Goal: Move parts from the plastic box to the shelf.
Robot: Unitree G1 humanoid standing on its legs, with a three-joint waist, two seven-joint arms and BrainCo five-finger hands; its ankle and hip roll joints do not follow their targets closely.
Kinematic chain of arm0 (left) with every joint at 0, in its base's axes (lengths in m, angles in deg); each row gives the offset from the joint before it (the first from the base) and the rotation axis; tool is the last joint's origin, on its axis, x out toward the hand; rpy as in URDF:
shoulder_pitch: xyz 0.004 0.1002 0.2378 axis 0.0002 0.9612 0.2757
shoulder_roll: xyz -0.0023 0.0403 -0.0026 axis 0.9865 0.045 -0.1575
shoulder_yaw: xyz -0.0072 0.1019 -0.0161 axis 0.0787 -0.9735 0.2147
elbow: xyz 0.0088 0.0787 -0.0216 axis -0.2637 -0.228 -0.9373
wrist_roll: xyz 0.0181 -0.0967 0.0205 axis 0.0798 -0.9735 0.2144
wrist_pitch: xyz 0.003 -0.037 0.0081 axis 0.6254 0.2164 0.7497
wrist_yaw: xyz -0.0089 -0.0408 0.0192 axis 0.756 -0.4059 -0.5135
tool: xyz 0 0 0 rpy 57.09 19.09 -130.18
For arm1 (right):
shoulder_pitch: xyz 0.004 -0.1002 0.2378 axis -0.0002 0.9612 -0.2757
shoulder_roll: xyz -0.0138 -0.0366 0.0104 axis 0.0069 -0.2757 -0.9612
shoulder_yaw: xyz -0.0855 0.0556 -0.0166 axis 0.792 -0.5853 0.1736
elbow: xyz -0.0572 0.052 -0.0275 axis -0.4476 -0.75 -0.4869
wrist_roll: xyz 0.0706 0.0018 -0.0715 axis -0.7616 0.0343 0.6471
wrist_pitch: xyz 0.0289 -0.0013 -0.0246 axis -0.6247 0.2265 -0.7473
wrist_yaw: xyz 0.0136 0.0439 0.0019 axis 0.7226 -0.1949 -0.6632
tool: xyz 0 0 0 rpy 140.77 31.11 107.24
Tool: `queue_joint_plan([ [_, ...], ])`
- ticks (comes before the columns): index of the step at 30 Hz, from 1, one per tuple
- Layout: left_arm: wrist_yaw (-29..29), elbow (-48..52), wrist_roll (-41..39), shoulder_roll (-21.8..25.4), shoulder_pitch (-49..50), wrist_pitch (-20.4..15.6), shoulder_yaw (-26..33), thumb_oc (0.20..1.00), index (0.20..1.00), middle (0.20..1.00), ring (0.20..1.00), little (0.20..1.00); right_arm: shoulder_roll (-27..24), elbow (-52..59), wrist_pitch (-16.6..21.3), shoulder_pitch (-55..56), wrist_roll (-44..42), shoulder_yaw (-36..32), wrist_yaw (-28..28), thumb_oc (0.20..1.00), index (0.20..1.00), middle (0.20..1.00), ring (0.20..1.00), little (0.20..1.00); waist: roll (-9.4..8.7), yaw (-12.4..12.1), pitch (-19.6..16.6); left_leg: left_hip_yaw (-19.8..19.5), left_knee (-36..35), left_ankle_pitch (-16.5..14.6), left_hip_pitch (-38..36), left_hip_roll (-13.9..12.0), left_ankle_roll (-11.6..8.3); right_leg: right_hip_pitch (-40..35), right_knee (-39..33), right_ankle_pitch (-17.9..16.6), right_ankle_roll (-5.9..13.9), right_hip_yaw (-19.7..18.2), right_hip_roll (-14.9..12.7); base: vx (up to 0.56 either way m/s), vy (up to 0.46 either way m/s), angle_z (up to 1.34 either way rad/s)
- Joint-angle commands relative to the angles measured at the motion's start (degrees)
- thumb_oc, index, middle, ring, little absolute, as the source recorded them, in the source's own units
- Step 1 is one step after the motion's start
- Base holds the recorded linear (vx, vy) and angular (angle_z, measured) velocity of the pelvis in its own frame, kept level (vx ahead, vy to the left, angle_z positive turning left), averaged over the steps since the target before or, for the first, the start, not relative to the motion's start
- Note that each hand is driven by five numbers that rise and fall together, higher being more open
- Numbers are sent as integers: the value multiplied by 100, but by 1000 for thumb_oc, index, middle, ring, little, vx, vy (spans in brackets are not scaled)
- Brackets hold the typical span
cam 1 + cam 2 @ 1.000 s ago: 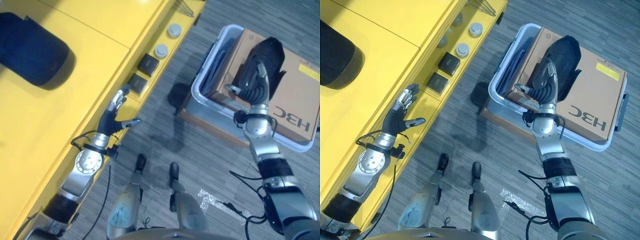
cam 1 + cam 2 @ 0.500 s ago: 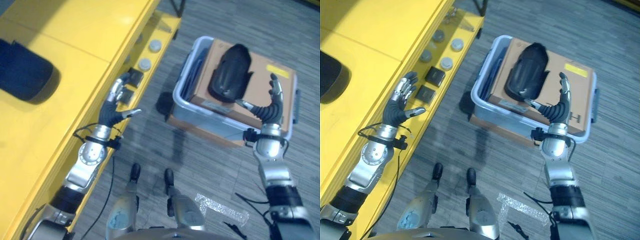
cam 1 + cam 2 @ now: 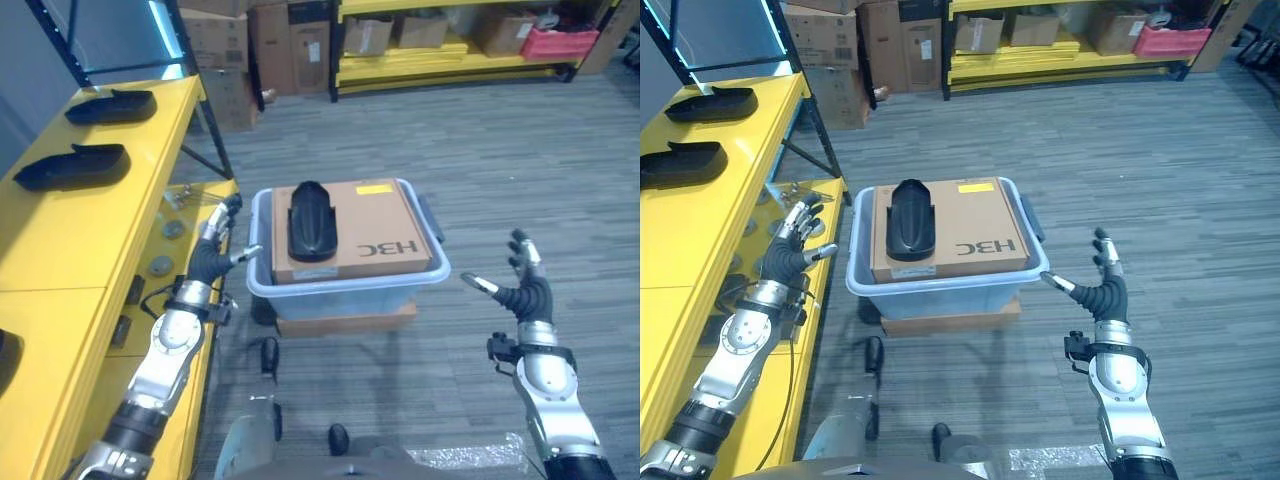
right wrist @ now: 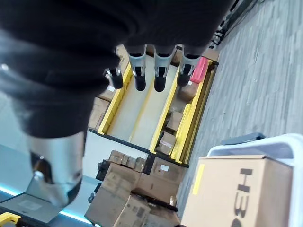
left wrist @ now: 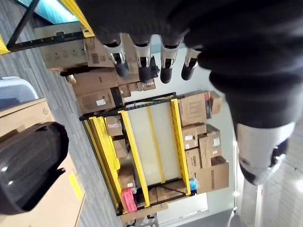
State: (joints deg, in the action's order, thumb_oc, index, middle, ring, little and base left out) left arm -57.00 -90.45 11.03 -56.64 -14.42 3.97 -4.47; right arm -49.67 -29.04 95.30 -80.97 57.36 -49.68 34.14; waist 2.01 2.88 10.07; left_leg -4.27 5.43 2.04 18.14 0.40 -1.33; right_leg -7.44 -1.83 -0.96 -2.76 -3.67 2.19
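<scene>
Glossy black part [image 3: 306, 221], matt cardboard [image 3: 375, 232]

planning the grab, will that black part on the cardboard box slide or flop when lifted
The black part looks like a moulded, glossy shell, so probably stiff, fairly light, perhaps slippery. It lies loose on the flat cardboard box, so a push would likely slide it.
</scene>
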Motion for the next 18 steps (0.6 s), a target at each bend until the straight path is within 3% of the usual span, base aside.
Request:
queue_joint_plan([
  [1, -43, 725, 128, 386, 99, -263, 13, 1000, 1000, 1000, 1000, 1000, -123, 66, 238, -684, 147, -82, 30, 1000, 1000, 1000, 1000, 1000, -185, -253, 83, -204, -445, 215, -1045, -317, -169, 40, 226, 920, 665, -371, -302, 99, 234, 11],
  [4, -50, 765, 106, 440, 170, -255, 66, 1000, 1000, 1000, 1000, 1000, -52, -102, 140, -848, 276, 114, 18, 1000, 1000, 1000, 1000, 1000, -210, -351, -10, 4, -717, 159, -1239, -260, -88, 148, 165, 824, 795, -350, -503, 21, 227, 36],
  [5, -54, 872, 94, 560, 277, -258, 193, 1000, 1000, 1000, 1000, 1000, 22, -443, 23, -1295, 355, 424, -47, 1000, 1000, 1000, 1000, 1000, -260, -615, -1, 357, -851, 91, -1317, -334, -74, 315, 60, 606, 979, 92, -769, -49, 98, 31],
  [7, -45, 903, 107, 609, 314, -265, 233, 1000, 1000, 1000, 1000, 1000, 36, -539, -14, -1405, 396, 503, -58, 1000, 1000, 1000, 1000, 1000, -303, -695, -15, 438, -913, 83, -1345, -342, -86, 323, -29, 514, 1039, 251, -826, -26, 63, -41],
  [11, -97, 827, 84, 657, 152, -277, 209, 1000, 1000, 1000, 1000, 1000, -32, -910, -137, -1795, 512, 670, -286, 1000, 1000, 1000, 1000, 1000, -414, -783, 165, 301, -873, 106, -1151, -294, -57, 481, -43, 484, 973, 198, -760, -28, 2, 12],
  [18, -203, 810, -127, 623, -95, -295, -119, 1000, 1000, 1000, 1000, 1000, -363, -1782, -357, -2761, 654, 908, -909, 1000, 1000, 1000, 1000, 1000, -493, -940, 484, 46, -900, 173, -713, -209, -86, 684, -206, 429, 953, 472, -732, -52, -32, 39],
])
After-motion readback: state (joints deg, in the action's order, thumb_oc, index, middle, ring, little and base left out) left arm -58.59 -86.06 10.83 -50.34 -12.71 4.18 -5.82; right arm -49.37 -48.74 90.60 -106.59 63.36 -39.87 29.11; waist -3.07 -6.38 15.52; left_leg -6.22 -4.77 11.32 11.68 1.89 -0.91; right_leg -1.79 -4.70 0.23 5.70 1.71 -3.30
